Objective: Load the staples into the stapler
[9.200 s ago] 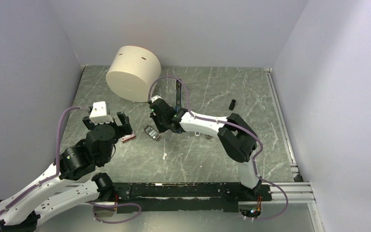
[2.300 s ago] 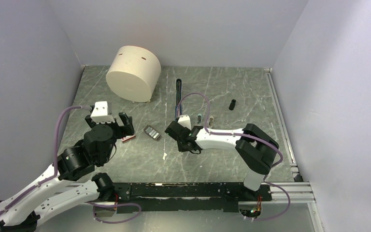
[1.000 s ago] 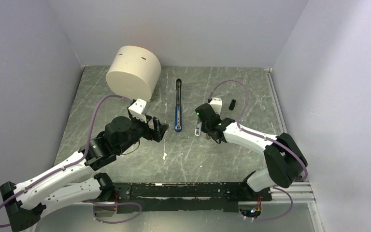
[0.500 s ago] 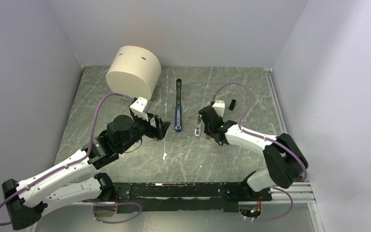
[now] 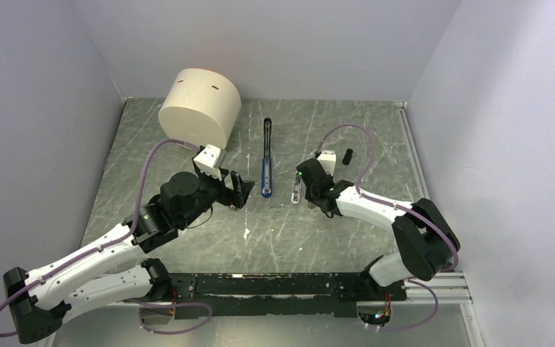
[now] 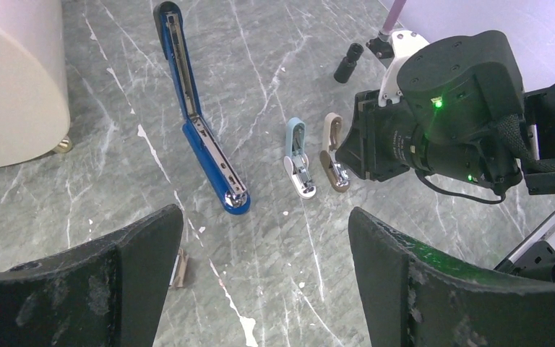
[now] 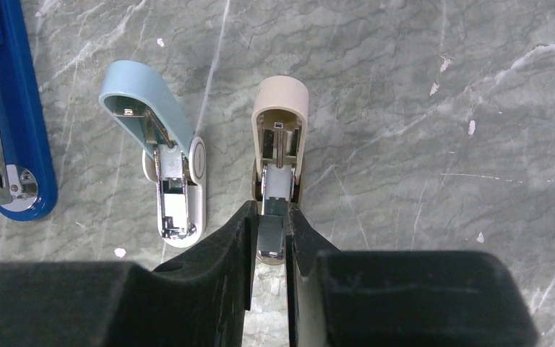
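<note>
The blue stapler [image 5: 266,155] lies swung open on the marble table, its metal channel facing up; it also shows in the left wrist view [image 6: 211,165] and at the right wrist view's left edge [image 7: 25,130]. My right gripper [image 7: 271,213] is shut on a small dark-grey metal block that looks like a strip of staples [image 7: 272,235]. It holds the block over the front end of a beige mini stapler [image 7: 280,108]. My left gripper [image 6: 264,217] is open and empty, hovering just left of the blue stapler's near end. A bit of the cardboard staple box [image 6: 179,267] shows beside its left finger.
A pale-blue mini stapler [image 7: 152,101] lies open between the beige one and the blue stapler. A big cream cylinder [image 5: 199,108] stands at the back left. A small black cylinder [image 5: 347,156] stands behind my right arm. Grey walls enclose the table.
My right arm left the staple tray and swung right to the mini staplers. My left arm moved right to the table's middle. In the last half second both barely moved.
</note>
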{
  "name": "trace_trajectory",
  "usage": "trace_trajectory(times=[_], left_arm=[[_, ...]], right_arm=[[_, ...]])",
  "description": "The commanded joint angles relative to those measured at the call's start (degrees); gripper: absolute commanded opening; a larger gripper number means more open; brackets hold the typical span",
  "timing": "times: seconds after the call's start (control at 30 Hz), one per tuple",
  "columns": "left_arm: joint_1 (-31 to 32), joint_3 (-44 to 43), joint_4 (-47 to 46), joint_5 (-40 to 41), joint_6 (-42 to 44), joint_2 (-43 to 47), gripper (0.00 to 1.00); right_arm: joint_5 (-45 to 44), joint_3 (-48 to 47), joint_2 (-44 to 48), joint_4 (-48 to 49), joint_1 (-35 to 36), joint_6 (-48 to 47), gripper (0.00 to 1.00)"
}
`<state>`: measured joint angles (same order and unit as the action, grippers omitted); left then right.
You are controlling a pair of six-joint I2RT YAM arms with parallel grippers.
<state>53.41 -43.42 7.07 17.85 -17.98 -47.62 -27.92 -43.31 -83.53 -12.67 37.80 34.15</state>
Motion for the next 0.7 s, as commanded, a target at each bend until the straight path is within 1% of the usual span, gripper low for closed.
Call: trace_trajectory(times=[0.0, 0.67], left_arm=[[0.1, 0.7, -1.8, 1.3, 0.0, 0.2, 0.89], [0.1, 0.7, -1.4, 1.5, -0.1, -0.3, 0.89]], right_arm=[[-1.9, 0.7, -1.0, 1.6, -0.6, -0.3, 0.21], [-1.0, 0.9, -2.8, 2.6, -1.0, -0.6, 0.21]])
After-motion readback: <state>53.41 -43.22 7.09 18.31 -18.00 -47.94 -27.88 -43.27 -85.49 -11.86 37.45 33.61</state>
